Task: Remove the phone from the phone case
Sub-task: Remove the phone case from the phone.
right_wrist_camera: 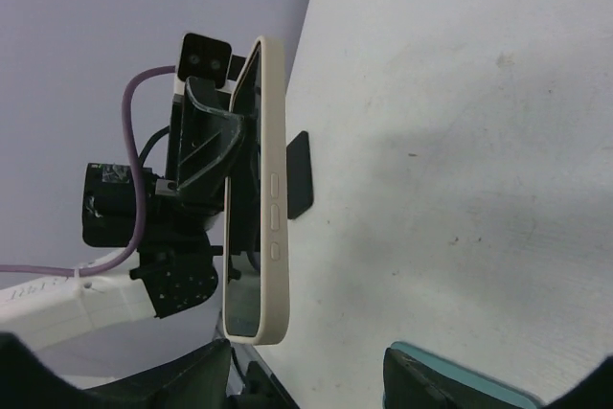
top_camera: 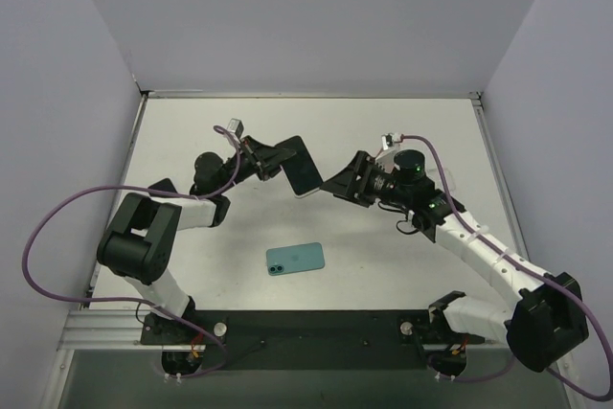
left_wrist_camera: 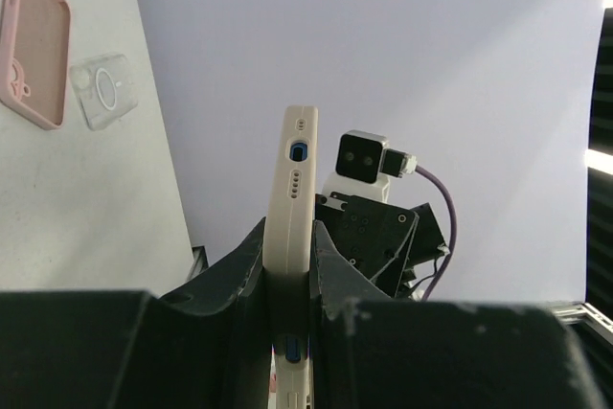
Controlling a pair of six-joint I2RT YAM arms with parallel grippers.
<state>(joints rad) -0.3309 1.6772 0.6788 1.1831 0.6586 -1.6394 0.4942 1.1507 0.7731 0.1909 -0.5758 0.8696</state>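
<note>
Task item: phone (top_camera: 305,168) in cream case (right_wrist_camera: 275,189), held up off the table (top_camera: 412,131) mid-scene, between the two arms; edge-on to both wrist cameras. Left gripper (left_wrist_camera: 287,241): jaws closed on the cased phone, one on each flat face, toward one end. Right gripper (right_wrist_camera: 306,375): jaws apart, just right of the phone; the phone's end sits ahead of the gap, no contact visible. Teal item (top_camera: 295,258) flat on the table, near side, well apart from the phone; phone or case, cannot tell. Pink case (left_wrist_camera: 34,40) and clear case (left_wrist_camera: 105,91) lie side by side on the table; seen clearly in left wrist view only.
</note>
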